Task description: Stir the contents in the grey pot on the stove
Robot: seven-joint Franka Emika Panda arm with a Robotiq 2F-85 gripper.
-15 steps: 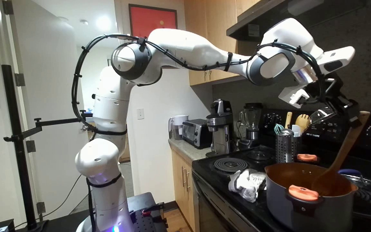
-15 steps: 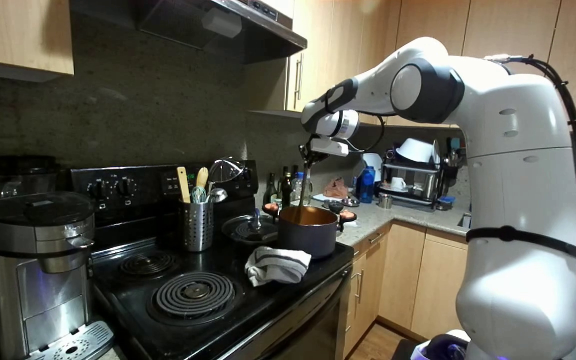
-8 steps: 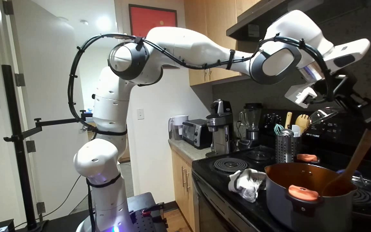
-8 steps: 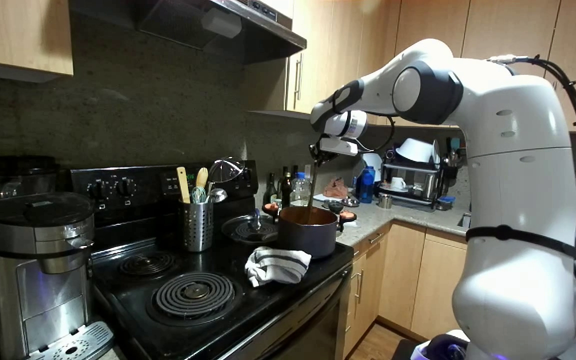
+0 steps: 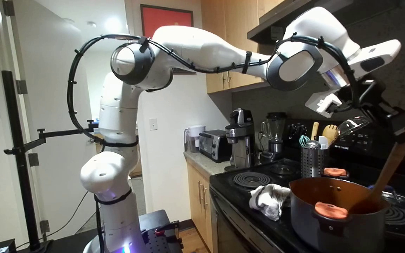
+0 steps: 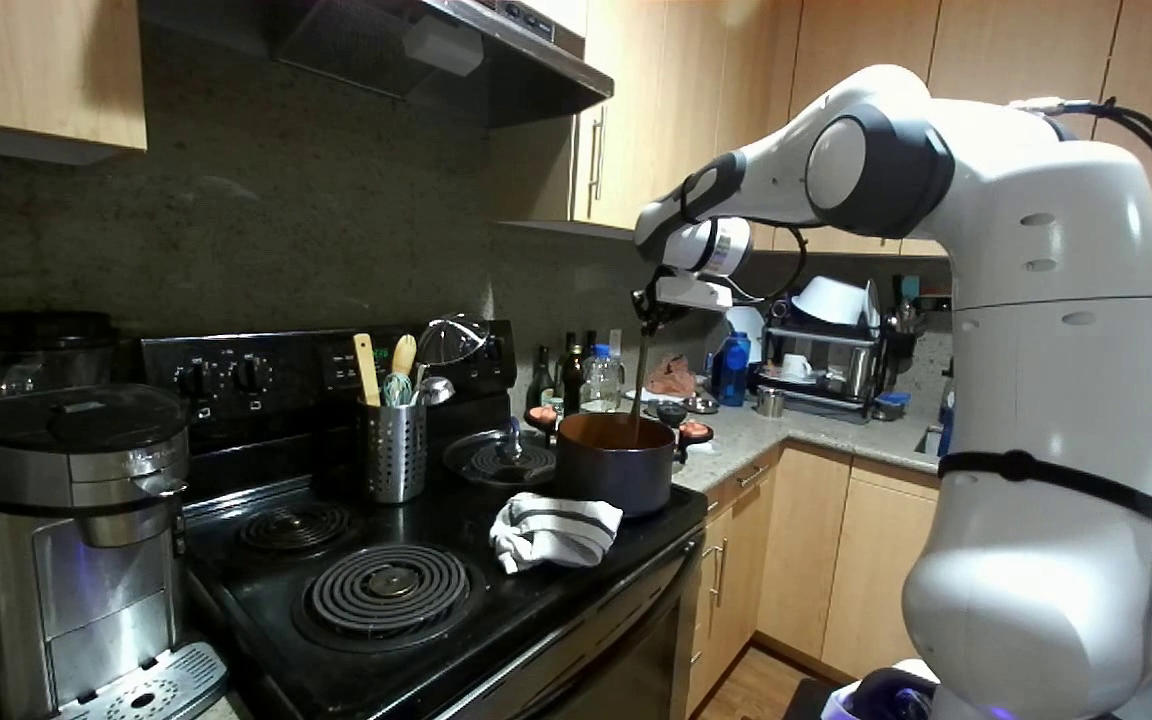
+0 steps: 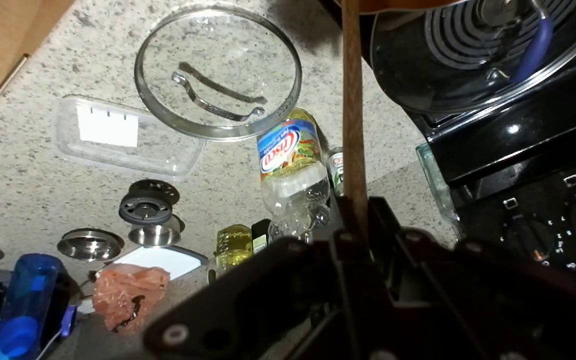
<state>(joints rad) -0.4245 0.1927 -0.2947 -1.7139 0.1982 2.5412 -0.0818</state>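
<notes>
Hiding its contents, the grey pot (image 6: 614, 480) sits on the stove (image 6: 526, 605), the wooden spoon (image 5: 392, 165) slanting down inside it. Above the pot's rim, the gripper (image 7: 360, 210) is closed on the spoon's handle. Stirring seems the step in hand; the next move likely calls for curving along the pot's wall

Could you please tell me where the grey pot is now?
In an exterior view, the grey pot sits at the lower right on the stove, with the towel just left of it and the utensil holder behind.
</notes>
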